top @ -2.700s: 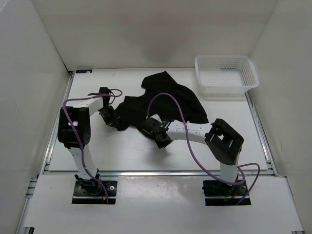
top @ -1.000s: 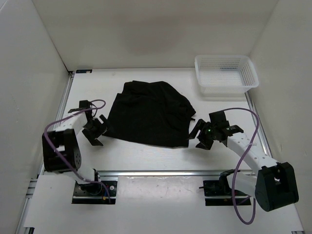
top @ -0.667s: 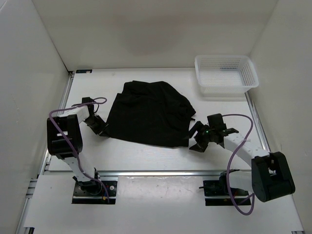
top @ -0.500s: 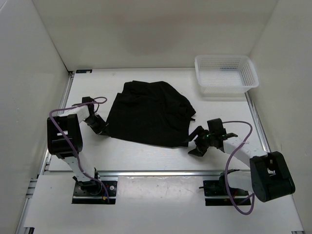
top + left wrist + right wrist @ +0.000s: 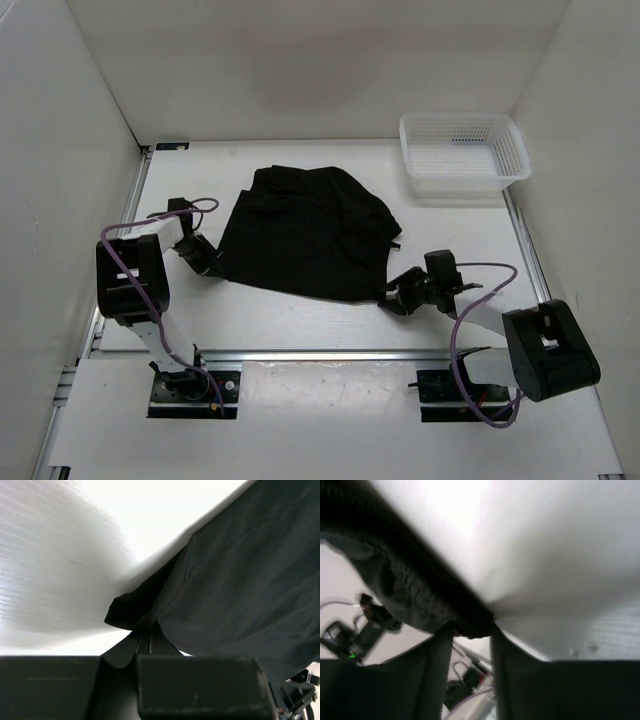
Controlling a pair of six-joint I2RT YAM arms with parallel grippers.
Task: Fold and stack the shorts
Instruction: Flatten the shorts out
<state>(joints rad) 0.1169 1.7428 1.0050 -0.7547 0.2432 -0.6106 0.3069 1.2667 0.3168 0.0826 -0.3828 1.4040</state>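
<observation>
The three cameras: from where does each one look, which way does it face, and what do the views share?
Top external: above and behind the arms, facing down on the table; both arms, the shorts and the basket show.
Left wrist: low over the table, facing the shorts' near corner; the left gripper shows at the bottom.
Right wrist: also low, facing the shorts' edge; the right gripper shows at the bottom.
Shared: all three show the shorts.

Shorts centre, basket far right, left claw at near-left corner, right claw near-right
</observation>
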